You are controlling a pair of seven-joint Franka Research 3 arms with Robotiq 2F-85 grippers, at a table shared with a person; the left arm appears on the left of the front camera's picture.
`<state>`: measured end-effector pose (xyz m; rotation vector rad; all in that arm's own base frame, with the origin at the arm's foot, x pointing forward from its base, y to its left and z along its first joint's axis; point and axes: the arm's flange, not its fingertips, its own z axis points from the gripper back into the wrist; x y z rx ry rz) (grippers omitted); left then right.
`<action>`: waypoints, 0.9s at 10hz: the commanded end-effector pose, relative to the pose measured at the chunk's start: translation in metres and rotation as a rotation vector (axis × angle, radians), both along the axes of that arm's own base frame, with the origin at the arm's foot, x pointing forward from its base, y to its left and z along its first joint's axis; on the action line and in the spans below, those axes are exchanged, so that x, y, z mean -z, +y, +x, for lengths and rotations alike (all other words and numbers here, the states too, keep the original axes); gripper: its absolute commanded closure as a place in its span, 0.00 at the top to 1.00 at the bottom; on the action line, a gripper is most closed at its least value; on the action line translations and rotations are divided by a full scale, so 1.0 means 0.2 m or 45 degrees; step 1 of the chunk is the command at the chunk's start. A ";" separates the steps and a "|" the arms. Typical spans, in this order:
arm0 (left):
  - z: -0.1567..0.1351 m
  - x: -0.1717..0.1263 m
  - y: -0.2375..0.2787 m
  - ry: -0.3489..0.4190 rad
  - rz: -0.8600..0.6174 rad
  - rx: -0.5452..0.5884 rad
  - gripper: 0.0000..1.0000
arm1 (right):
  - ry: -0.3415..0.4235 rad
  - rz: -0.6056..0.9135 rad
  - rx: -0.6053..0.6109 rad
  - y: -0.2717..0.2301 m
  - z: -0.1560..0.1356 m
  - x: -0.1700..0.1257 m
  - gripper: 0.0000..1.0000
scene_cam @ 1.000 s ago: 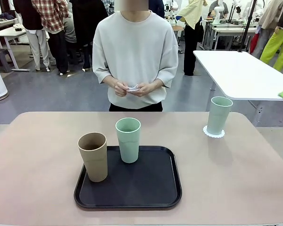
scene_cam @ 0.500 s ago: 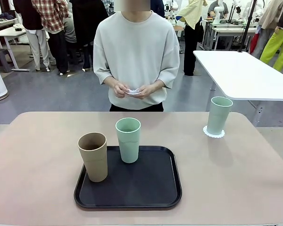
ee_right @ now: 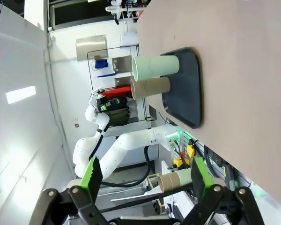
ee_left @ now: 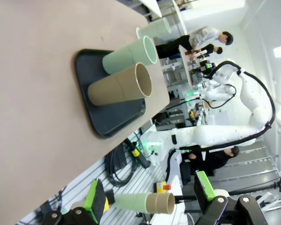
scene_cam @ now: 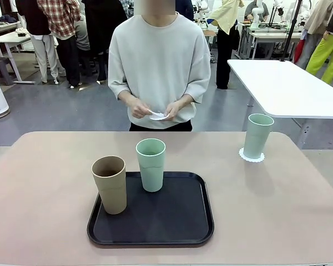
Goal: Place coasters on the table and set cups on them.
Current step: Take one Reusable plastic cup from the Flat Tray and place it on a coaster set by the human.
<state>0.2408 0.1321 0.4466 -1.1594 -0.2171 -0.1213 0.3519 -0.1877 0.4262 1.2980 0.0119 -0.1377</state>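
Three cups are standing upright on the beige table, read here as a clock face with twelve o'clock toward the person.

The black tray is lying around six o'clock, close to the near edge. The tan cup is resting at the tray's nine o'clock side. Just beside it, but apart from it, the first mint cup is resting at the tray's twelve o'clock edge. No coaster is showing under either one.

At twelve o'clock, beyond the far edge, the person is standing and holding a small white coaster between both hands at waist height, off the tabletop.

Toward two o'clock, near the far right corner, the second mint cup is sitting on a laid coaster, whose scalloped rim is showing all around the cup's base. This pair is standing well apart from the tray. Farther off in the same direction, a white table is standing on the floor.

In the left wrist view, the left gripper is hanging beyond the table's edge with its green-padded fingers spread wide and nothing between them. In the right wrist view, the right gripper is likewise hanging off the table's edge, its jaws spread fully apart and gripping nothing.
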 end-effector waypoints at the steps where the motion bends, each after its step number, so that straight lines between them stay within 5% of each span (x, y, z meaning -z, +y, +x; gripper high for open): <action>1: 0.00 0.00 0.01 -0.011 -0.007 0.000 1.00 | -0.010 -0.050 -0.017 0.07 0.01 -0.01 1.00; 9: 0.00 0.00 0.01 -0.011 -0.007 0.000 1.00 | 0.000 0.000 0.000 0.00 0.00 0.00 1.00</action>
